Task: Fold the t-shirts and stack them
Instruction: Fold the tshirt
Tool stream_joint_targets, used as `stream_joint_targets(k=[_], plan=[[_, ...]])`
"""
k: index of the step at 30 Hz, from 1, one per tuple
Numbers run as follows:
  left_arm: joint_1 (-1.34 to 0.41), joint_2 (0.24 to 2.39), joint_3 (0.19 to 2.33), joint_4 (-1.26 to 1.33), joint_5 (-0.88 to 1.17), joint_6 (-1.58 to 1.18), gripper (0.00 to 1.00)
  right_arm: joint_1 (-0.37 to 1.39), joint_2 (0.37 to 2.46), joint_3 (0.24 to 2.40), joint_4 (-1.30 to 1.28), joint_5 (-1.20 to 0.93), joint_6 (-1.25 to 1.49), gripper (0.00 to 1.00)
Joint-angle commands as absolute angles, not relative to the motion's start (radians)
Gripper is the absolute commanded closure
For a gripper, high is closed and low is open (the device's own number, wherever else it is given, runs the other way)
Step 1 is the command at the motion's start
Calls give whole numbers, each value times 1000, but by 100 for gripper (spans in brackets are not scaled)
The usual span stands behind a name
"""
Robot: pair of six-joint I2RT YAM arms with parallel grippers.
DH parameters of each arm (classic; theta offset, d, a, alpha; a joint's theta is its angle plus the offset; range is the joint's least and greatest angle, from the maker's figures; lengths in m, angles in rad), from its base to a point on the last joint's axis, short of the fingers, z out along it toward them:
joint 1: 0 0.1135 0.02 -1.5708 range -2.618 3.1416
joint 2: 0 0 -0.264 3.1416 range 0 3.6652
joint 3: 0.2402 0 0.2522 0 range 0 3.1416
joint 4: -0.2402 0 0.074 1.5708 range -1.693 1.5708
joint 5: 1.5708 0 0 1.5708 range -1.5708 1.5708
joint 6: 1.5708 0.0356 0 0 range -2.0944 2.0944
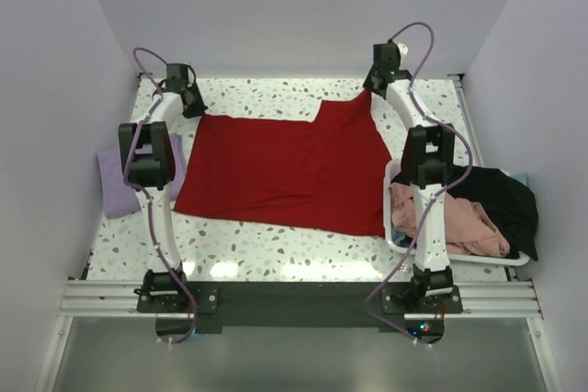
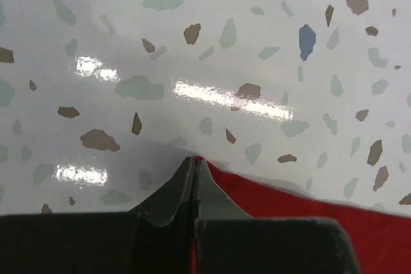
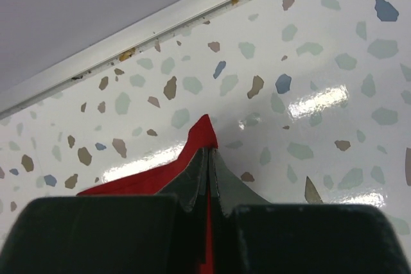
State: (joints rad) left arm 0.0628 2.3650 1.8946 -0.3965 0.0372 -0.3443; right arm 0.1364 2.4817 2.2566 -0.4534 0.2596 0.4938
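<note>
Pinching the red t-shirt (image 1: 285,172) at its two far corners, the left gripper (image 2: 194,166) and right gripper (image 3: 209,157) each have jaws clamped on cloth; its body lies flat on the table (image 1: 276,247), nearward of both, long axis running arm to arm.

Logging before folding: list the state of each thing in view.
Large red cloth t-shirt: spread flat, far corners pinched.
Pale lavender cloth shirt: folded flat.
Salmon-pink shirt: crumpled in white plastic basket.
Black shirt: crumpled, draped over basket.
Left gripper: shut on red t-shirt.
Right gripper: shut on red t-shirt.
</note>
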Motion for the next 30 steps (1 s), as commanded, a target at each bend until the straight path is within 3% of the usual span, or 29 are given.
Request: stream_joint_targets(k=[1,11,19,25,30], plan=[[63,2384,1970,-364,109,-409,100,129,2457,2318,-451,232,489,100],[121,2390,2010,-241,305,-502,100,121,2490,2445,-414,140,506,100],[179,2361,1985,-215,419,-476,100,120,2430,2405,-383,83,511,100],[184,2332,1927,-239,468,-434,100,124,2283,2211,-371,37,502,100],[181,2235,1795,-275,355,-385,100,141,2117,1952,-356,11,477,100]])
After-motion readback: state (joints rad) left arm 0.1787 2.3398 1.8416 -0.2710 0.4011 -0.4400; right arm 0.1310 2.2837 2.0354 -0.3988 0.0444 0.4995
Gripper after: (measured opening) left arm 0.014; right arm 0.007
